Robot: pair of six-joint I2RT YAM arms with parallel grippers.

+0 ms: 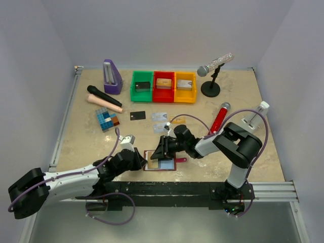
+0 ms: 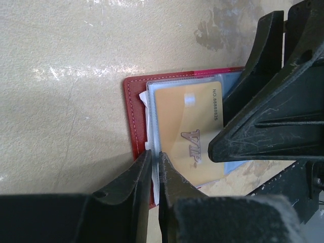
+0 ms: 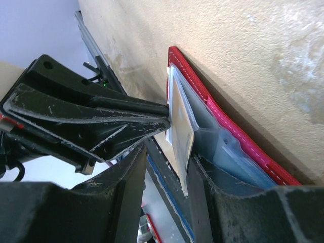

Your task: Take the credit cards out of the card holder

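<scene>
Beige tabletop [image 1: 243, 101]: near its front edge the card holder [image 2: 132, 116] lies open, the gold card [image 2: 187, 136] in its clear pocket. At the pocket's pale edge the left gripper [image 2: 155, 177] has narrow jaws; I cannot tell whether they pinch it. Half open, the right gripper [image 3: 169, 157] straddles the gold card. Farther back lie the black card [image 1: 137, 115] and two silvery cards [image 1: 159, 116].

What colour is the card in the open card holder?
Gold-orange, with VIP lettering; the card in the card holder shows best in the left wrist view.

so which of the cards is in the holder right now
The gold-orange VIP card, in the dark-red card holder. The black card and both silvery cards lie loose on the table beyond it.
</scene>
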